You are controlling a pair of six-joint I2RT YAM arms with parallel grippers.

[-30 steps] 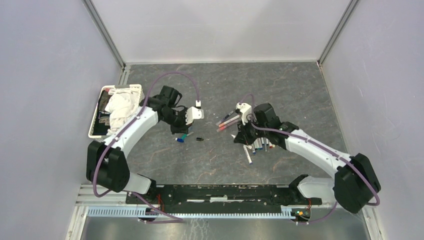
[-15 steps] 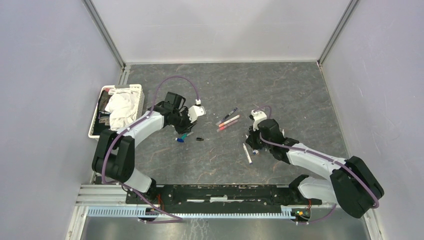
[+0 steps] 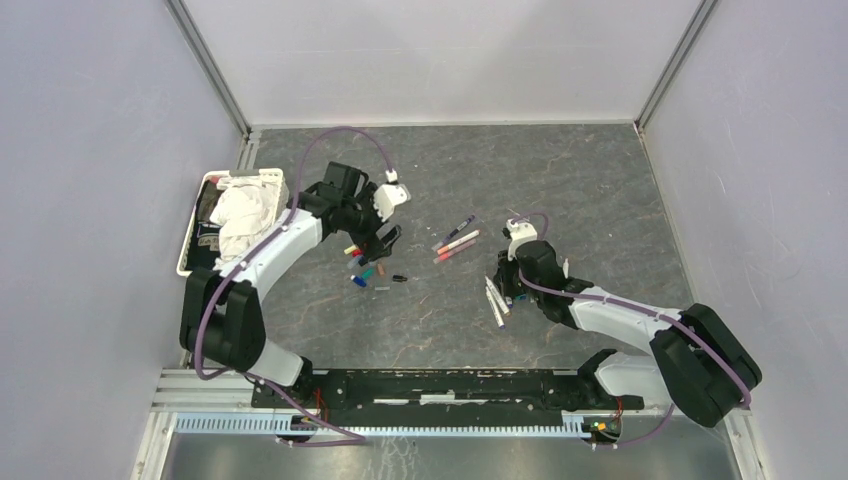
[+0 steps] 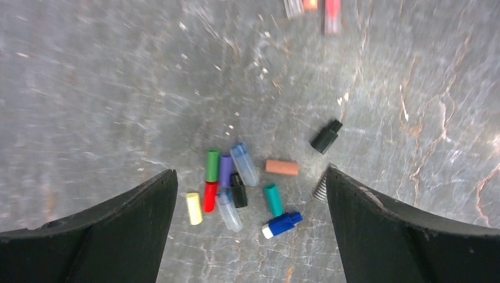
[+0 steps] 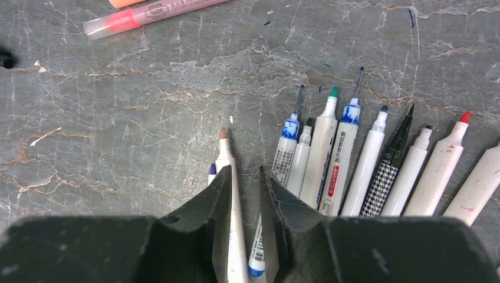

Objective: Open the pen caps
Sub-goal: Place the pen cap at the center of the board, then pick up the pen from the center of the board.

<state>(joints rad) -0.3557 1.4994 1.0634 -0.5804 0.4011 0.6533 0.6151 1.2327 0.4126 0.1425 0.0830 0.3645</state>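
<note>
One pen [image 5: 227,162] disappears between the narrowly parted right jaws, grip unclear; left jaws gape above pen caps [image 4: 226,171].

Bench [image 3: 560,170]: dark grey, stone-patterned top with pale veins, evenly lit. Plain pale walls [image 3: 100,150] enclose it at left, back and right, meeting at metal corner posts [image 3: 210,65]. An aluminium rail [image 3: 440,385] runs along the near edge. A white basket [image 3: 190,245] stands by the left wall.
</note>
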